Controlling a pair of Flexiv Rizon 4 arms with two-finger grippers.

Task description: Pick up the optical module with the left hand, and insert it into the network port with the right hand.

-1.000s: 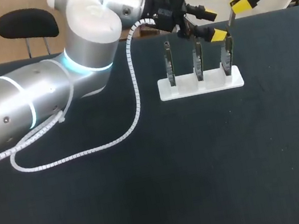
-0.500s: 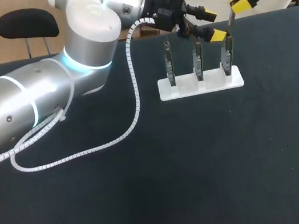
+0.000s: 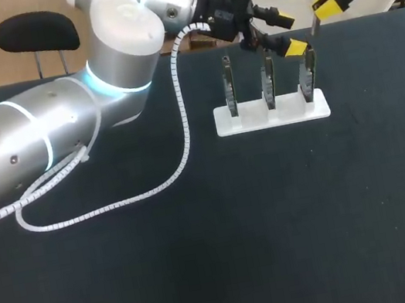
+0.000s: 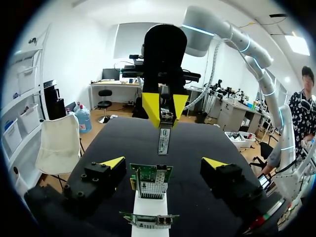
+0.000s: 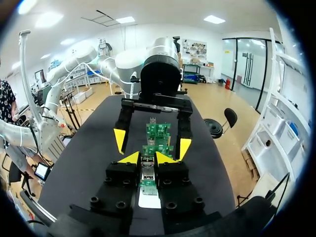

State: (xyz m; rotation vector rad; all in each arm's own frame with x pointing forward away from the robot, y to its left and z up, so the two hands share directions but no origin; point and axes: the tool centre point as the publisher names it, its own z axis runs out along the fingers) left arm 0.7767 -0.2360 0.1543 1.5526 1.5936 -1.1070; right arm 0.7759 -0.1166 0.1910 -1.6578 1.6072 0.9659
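My right gripper (image 3: pixel 324 4) hangs above the table's far right edge, shut on the slim metal optical module (image 3: pixel 313 24), which points down beside the rightmost board (image 3: pixel 307 74). In the right wrist view the module (image 5: pixel 147 173) sits clamped between my right gripper's (image 5: pixel 147 158) yellow tips. A white stand (image 3: pixel 273 117) holds three upright green boards with metal network ports. My left gripper (image 3: pixel 288 34) stands open just behind them. Seen from the left wrist, my left gripper (image 4: pixel 163 164) straddles the nearest board (image 4: pixel 150 180) without touching it, and the module (image 4: pixel 164 140) hangs ahead of it.
A white spiral cable (image 3: pixel 118 205) from my left arm loops over the dark table (image 3: pixel 278 224) to the left of the stand. My left arm's silver body (image 3: pixel 44 140) covers the table's far left part.
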